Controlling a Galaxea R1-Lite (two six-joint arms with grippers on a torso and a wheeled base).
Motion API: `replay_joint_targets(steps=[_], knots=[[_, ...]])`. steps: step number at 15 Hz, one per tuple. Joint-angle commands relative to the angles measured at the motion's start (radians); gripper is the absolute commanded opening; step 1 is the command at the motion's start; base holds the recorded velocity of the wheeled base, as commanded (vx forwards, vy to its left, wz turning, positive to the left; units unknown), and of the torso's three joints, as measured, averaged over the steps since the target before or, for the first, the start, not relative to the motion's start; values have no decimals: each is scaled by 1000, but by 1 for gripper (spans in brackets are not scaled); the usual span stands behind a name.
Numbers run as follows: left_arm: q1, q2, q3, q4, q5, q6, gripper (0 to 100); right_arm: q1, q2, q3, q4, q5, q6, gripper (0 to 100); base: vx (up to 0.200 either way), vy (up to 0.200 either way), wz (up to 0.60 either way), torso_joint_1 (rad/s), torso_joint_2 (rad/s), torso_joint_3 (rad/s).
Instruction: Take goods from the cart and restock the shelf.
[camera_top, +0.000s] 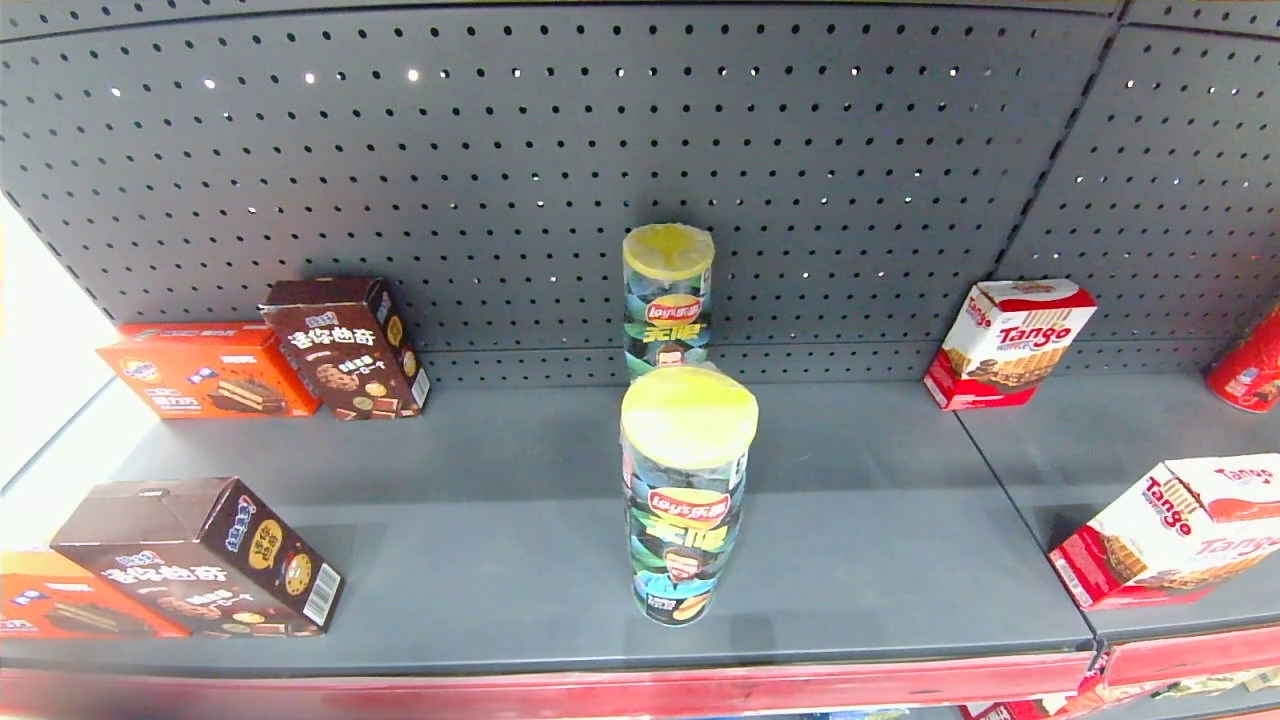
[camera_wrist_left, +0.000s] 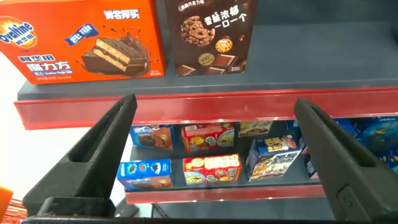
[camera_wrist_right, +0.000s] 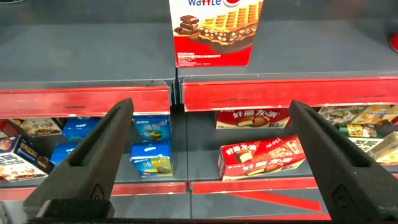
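Two chip cans with yellow lids stand upright on the grey shelf (camera_top: 480, 530), one near the front (camera_top: 685, 495) and one behind it by the pegboard (camera_top: 667, 300). My left gripper (camera_wrist_left: 214, 124) hangs open below the shelf's front edge, facing an orange cake box (camera_wrist_left: 81, 40) and a dark cookie box (camera_wrist_left: 211, 34), with nothing between its fingers. My right gripper (camera_wrist_right: 211, 124) is open too, empty, in front of the red shelf lip under a red-and-white wafer box (camera_wrist_right: 214, 31).
Orange (camera_top: 205, 368) and brown (camera_top: 345, 345) boxes stand at the back left, with more boxes at the front left (camera_top: 200, 555). Wafer boxes (camera_top: 1005, 343) sit on the right section. Lower shelves (camera_wrist_left: 211, 162) hold several small packs. Bare shelf lies either side of the cans.
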Motion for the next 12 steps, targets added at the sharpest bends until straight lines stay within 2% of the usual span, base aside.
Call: replay_joint_targets(steps=[1,3,4,12], knots=[[0,2,0,0,-1,0,100,0,0,0,0,-1,-1,100,0,0,0,0,0,0],[-1,2,0,0,-1,1,100,0,0,0,1,-2,0,100,0,0,0,0,0,0],[-1,2,0,0,-1,0,100,0,0,0,0,-4,2,100,0,0,600,-2,2,2],[-1,2,0,0,-7,5,100,0,0,0,1,-4,3,100,0,0,0,0,0,0]])
